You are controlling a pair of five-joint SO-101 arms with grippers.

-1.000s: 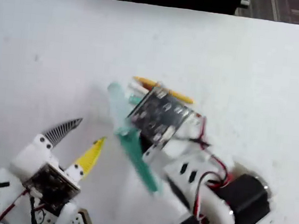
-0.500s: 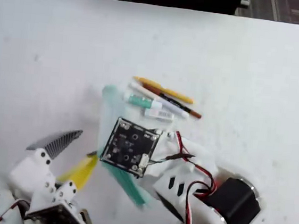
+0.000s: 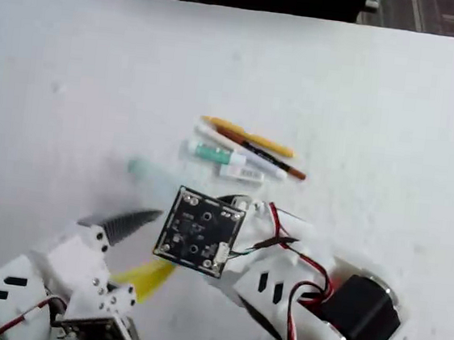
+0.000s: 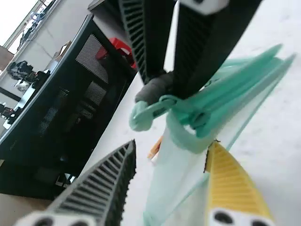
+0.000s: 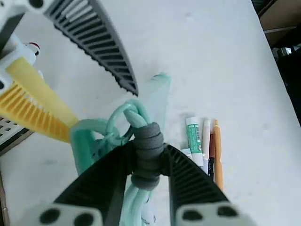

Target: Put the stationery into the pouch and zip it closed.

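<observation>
The pouch (image 4: 235, 80) ran between the spread left fingers (image 4: 101, 188), one end pinched between the right fingers (image 5: 188, 183). The stationery (image 3: 245, 152) lay on the surface (image 3: 381, 97) beyond both, near the pouch's far end.

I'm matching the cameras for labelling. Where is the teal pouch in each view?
High view: pouch lies left of centre, partly under a camera board.
Left wrist view: pouch clamped by the right gripper, beside the yellow finger.
Right wrist view: pouch clamped in the right gripper, pens alongside.
Shared landmark: the yellow finger.
</observation>
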